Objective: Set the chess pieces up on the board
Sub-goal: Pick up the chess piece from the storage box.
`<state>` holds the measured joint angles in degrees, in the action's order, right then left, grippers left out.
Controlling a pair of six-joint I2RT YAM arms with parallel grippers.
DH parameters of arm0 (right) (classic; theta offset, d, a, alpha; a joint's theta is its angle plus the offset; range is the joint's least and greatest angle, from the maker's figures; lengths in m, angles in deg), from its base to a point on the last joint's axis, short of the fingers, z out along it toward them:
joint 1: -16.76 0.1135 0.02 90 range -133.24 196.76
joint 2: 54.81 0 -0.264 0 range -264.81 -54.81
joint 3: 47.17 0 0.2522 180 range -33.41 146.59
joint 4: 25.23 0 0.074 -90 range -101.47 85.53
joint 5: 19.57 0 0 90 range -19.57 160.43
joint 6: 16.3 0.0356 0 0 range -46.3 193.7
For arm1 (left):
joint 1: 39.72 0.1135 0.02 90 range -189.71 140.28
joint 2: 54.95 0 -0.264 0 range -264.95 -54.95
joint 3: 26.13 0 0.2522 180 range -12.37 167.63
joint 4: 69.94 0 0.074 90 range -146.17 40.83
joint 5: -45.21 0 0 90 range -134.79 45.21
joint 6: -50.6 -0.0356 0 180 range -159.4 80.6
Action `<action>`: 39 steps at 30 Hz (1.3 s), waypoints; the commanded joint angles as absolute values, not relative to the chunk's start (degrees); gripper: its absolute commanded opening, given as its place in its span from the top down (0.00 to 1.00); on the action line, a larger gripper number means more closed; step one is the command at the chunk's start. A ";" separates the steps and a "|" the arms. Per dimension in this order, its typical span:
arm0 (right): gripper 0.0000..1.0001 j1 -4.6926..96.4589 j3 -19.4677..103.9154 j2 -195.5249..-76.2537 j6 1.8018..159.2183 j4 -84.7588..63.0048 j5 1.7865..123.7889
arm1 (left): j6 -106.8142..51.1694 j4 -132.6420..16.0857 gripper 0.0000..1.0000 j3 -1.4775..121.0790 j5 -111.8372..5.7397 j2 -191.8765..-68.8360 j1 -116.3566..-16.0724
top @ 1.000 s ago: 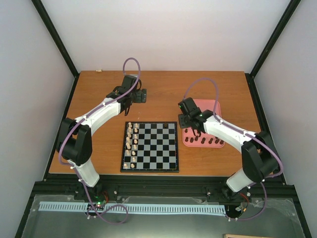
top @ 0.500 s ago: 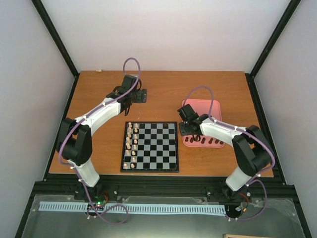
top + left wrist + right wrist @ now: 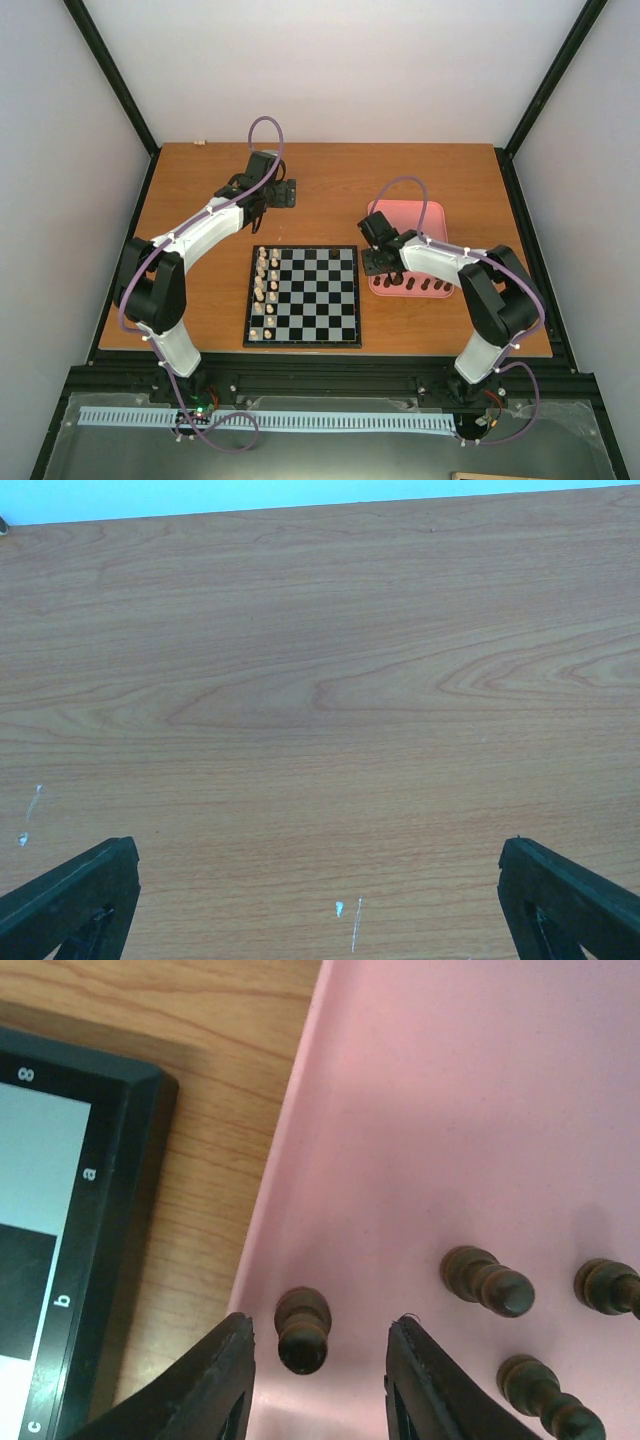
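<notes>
The chessboard lies at the table's middle, with cream pieces along its left columns. Dark chess pieces stand in the pink tray to its right. My right gripper hangs over the tray's left near corner. In the right wrist view it is open, with one dark piece standing between the fingers, touching neither. More dark pieces stand to the right. The board's black frame is at left. My left gripper is open over bare wood behind the board.
The tray's left rim runs close to the board's frame, with a strip of wood between them.
My right gripper has come down toward the tray's left near corner. The left arm has not moved.
</notes>
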<state>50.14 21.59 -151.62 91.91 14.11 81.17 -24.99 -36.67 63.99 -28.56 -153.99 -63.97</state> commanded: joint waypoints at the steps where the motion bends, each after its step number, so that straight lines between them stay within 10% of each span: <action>1: 0.64 49.45 21.46 -151.95 92.62 12.18 81.63 | -24.24 -36.94 0.00 64.88 -28.72 -153.55 -63.71; 21: 0.88 49.36 23.02 -153.73 92.19 12.31 81.40 | -24.24 -36.86 0.00 65.06 -28.74 -153.97 -63.71; 39: 0.88 53.76 28.36 -147.37 92.70 17.84 80.75 | -24.20 -36.84 0.00 65.06 -29.09 -153.83 -63.71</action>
